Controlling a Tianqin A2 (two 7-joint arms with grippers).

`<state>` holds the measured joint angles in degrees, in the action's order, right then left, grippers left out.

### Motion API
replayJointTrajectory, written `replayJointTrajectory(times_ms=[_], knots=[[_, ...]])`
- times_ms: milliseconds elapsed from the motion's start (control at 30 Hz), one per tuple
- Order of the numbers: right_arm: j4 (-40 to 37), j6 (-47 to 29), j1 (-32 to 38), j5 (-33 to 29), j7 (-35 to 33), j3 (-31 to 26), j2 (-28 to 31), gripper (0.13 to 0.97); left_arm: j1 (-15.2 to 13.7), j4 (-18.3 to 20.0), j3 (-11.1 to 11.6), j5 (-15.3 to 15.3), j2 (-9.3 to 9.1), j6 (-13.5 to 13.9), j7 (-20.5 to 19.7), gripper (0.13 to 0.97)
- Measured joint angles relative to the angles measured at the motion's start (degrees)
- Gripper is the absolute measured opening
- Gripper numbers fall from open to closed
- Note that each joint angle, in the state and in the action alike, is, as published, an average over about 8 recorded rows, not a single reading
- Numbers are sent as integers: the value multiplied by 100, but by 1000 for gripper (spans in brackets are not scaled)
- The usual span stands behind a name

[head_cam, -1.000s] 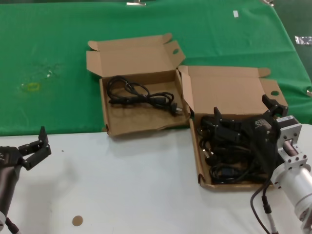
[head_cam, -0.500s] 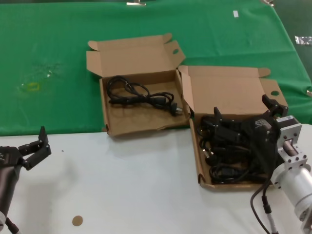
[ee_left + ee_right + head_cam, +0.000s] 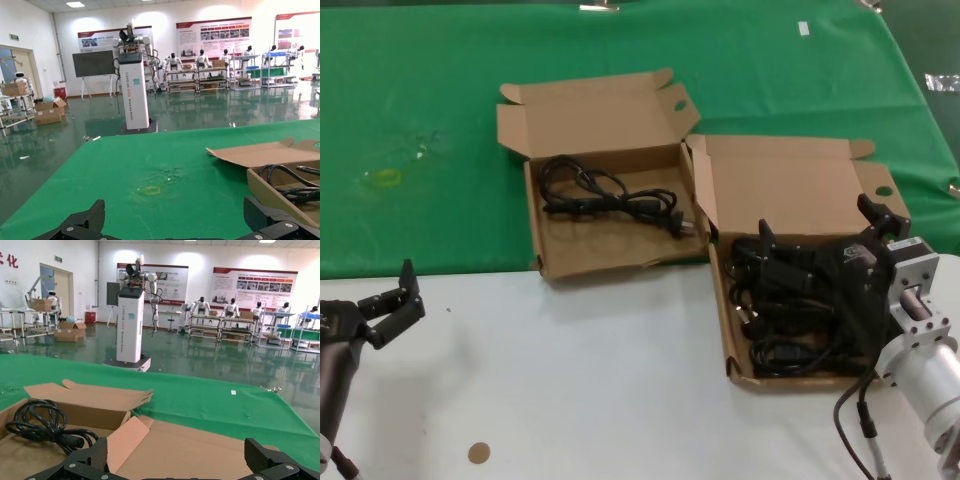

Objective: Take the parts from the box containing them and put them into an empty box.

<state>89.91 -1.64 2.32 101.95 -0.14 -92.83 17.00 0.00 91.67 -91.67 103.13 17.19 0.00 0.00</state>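
Your pile of black power cords [image 3: 782,318] sits tangled in the source box [image 3: 790,205], the right-hand carton with the plain lid and round hole, straddling the line where green cloth meets white table. One cord [image 3: 610,197] already lies alone on the floor of the other box [image 3: 595,115], the one with the wavy flap, just to its left and touching it at the corner. So that "empty" box isn't empty any more: by my reading you're one part in, with most of the heap left.

Now the right gripper [image 3: 815,232]: it's low over the source box with its fingers spread wide, one tip above the far edge of the pile, the other out by the lid hole, clamped on nothing. Over the last second, nothing has moved. Gripper, cords and boxes all sit exactly where they were. It looks like a pause above the heap, not a grab yet, so no fresh cord is on its way.

Your left gripper [image 3: 392,300] is parked well away at the left table edge, fingers apart, holding nothing.

Watch the tangle when you close: those loops overlap, and one pinch may drag up two cords.
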Motion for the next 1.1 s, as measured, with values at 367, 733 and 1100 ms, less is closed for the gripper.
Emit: replayJointTrajectory(times_ms=[367, 733, 1100], knots=[[0, 0, 0, 0, 0, 0, 0, 966, 0, 0, 0, 0, 0, 0, 0, 966], [0, 0, 0, 0, 0, 0, 0, 966, 0, 0, 0, 0, 0, 0, 0, 966], [0, 0, 0, 0, 0, 0, 0, 966, 0, 0, 0, 0, 0, 0, 0, 966]])
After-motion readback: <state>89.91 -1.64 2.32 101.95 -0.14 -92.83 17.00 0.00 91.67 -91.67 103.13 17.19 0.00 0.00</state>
